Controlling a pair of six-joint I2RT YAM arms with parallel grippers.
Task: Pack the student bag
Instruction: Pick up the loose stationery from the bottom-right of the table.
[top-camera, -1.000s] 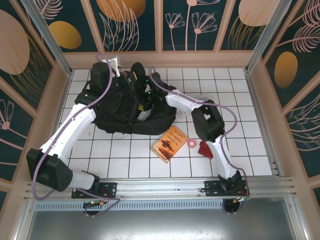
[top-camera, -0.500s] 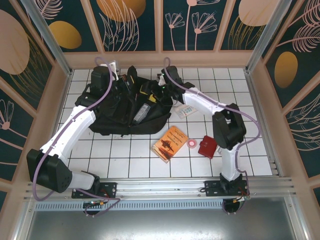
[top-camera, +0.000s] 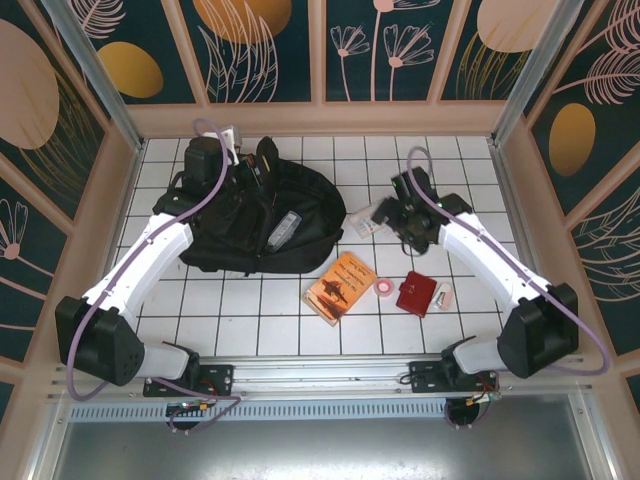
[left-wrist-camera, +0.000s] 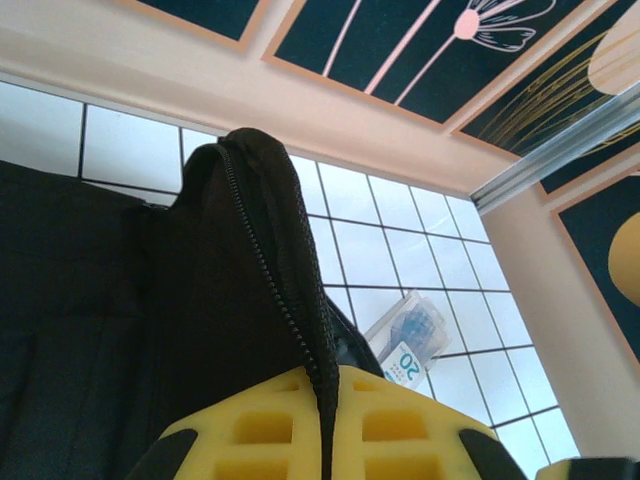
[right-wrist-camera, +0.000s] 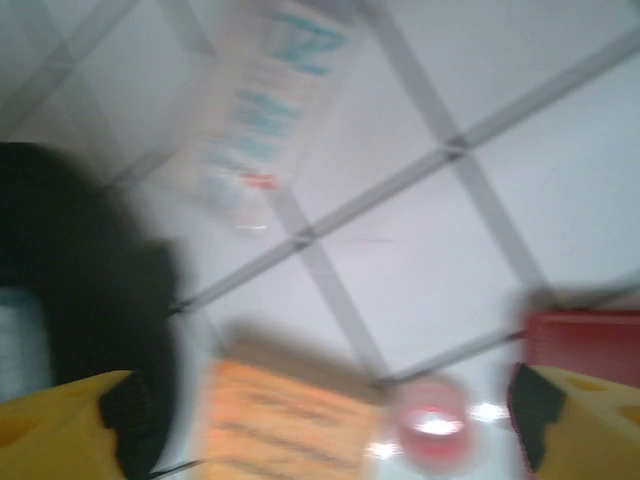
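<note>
Student bag (top-camera: 250, 225) lying on the table (top-camera: 470, 160), left hand (left-wrist-camera: 320, 425) pinching its zipper edge; right hand (right-wrist-camera: 322, 415) hanging, fingers spread wide, holding nothing.

This is a robot test cell in a lab rather than a lived-in room. A white tiled table (top-camera: 300, 330) is boxed in by flower-painted panels (top-camera: 265, 50) and aluminium posts (top-camera: 527, 70). A metal rail (top-camera: 330, 372) along its near edge carries the left arm (top-camera: 140, 268) and right arm (top-camera: 490, 262).

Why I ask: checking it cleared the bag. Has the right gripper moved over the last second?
Yes. The right gripper has swung rightward, off the student bag, out over the white tiles.
</note>
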